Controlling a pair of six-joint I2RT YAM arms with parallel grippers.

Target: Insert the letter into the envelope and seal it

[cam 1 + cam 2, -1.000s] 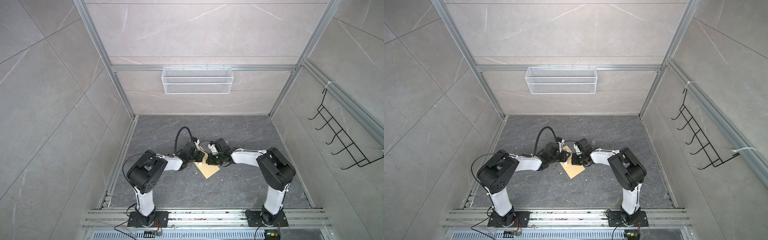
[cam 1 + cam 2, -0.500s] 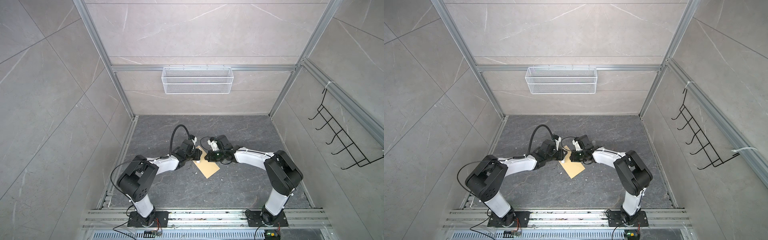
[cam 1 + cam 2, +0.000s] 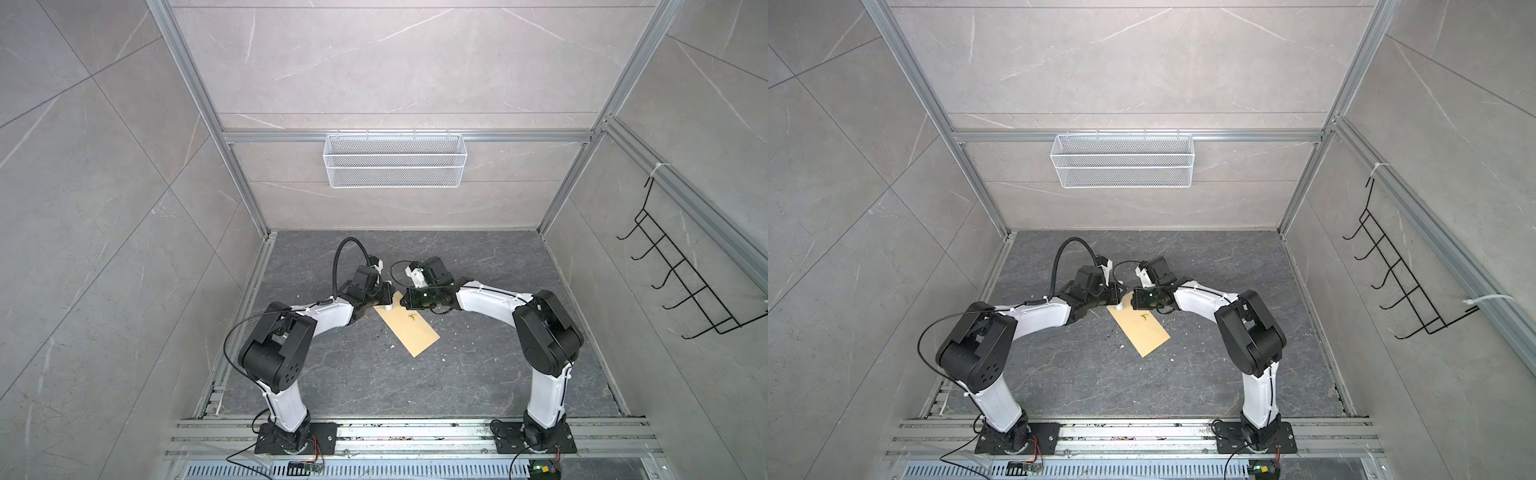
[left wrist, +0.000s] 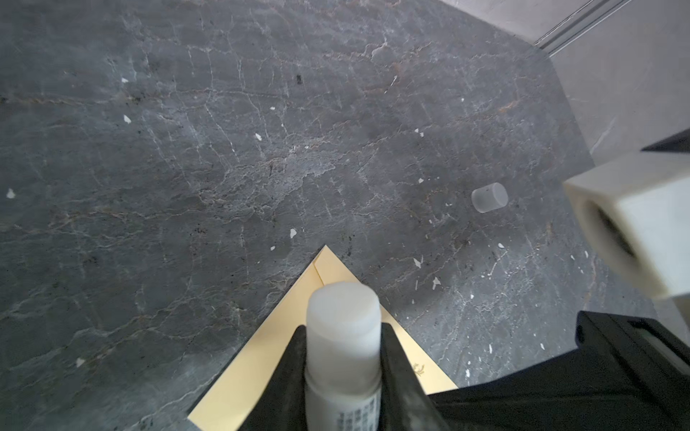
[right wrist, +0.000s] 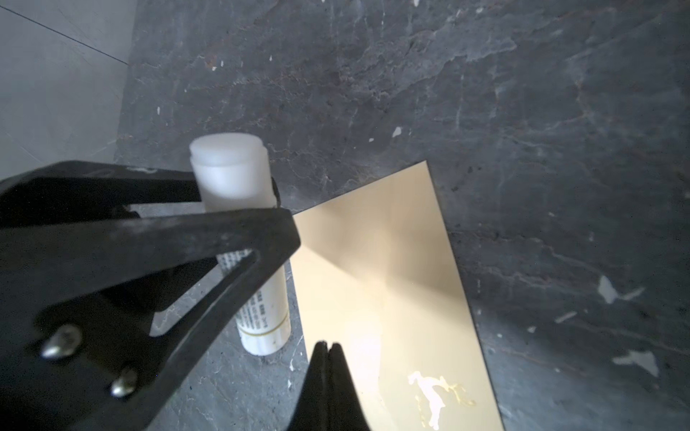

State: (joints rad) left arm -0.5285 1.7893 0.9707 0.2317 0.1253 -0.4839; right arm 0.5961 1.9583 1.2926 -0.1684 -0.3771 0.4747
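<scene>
The envelope point(image 3: 409, 328) lies diagonal, its far corner beneath a glue stick point(image 5: 231, 175) pinched by the left gripper point(image 4: 343, 330); the right gripper point(image 5: 328, 345) is pressed together above it.

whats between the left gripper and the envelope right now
A white glue stick, clamped in the left gripper, sticks out over a corner of the envelope; contact unclear. The left wrist view shows it.

We see a white wire-mesh basket point(image 3: 395, 166) point(image 3: 1121, 160) hung on the grey tiled back wall point(image 3: 395, 62), and a black wire hook rack point(image 3: 681, 286) on the side wall. The dark marbled floor point(image 3: 457, 374) carries scattered white flecks point(image 4: 127, 119). We note a white glue stick point(image 5: 239, 179), uncapped and bearing a printed label, and a small translucent cap point(image 4: 489, 197) lying on its side on the floor, apart from the stick.
</scene>
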